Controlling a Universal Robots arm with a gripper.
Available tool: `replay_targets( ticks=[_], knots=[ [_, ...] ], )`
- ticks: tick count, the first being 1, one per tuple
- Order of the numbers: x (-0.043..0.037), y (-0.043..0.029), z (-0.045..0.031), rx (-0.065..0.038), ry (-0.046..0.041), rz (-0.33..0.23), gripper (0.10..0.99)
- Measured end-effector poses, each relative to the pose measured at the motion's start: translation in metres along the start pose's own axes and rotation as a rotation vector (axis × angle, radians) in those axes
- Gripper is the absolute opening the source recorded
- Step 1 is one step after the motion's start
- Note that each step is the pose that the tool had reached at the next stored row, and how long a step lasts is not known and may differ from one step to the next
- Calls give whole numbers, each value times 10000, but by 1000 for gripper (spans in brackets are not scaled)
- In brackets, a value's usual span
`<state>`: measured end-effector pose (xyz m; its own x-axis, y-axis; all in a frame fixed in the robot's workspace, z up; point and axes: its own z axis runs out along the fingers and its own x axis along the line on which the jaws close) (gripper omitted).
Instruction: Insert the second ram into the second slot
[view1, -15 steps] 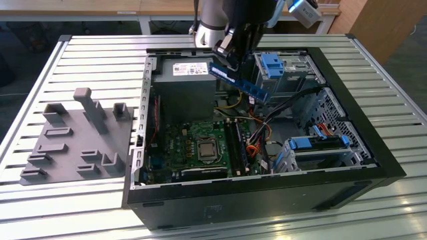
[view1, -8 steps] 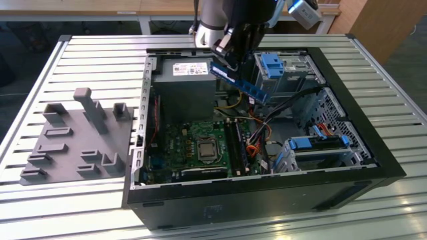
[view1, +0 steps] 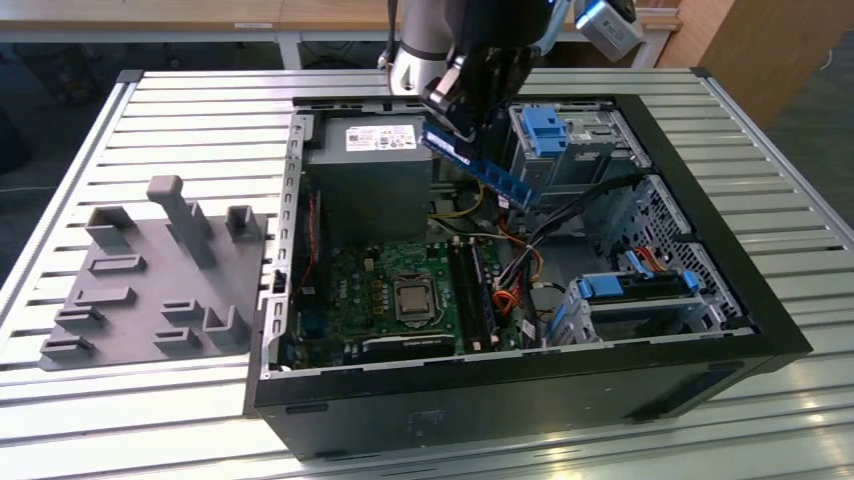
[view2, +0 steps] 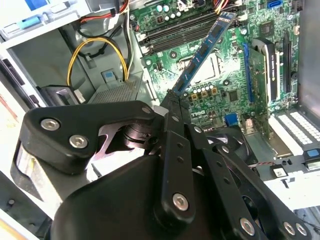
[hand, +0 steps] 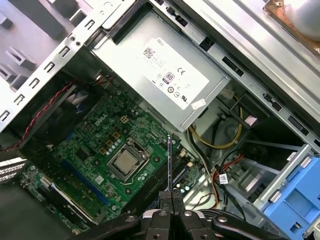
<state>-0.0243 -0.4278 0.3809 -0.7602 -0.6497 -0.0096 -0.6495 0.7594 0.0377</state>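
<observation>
Exterior view: jaws clamped near the middle of the second ram (view1: 497, 178), upper middle of frame, above the open case (view1: 694, 300) on the tabletop (view1: 174, 110). The stick's long axis slants down toward the exterior view's right, and its lower end hangs clear of the motherboard (view1: 374, 290). The memory slots (view1: 470, 285) sit lower, centre frame, well apart from it.

Second wrist view: ram (view2: 202, 52) runs straight out from the closed jaws, far end over the slot area. The gap to the board can't be judged.

First wrist view: ram (hand: 169, 162) is edge-on, a thin line beside the CPU socket (hand: 124, 161). Which slots are filled can't be made out.
</observation>
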Motion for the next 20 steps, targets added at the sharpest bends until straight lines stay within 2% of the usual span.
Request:
replay_targets(
  ticks=[20],
  knots=[
    [0,0,3,12,-48,1273,114]
  ],
)
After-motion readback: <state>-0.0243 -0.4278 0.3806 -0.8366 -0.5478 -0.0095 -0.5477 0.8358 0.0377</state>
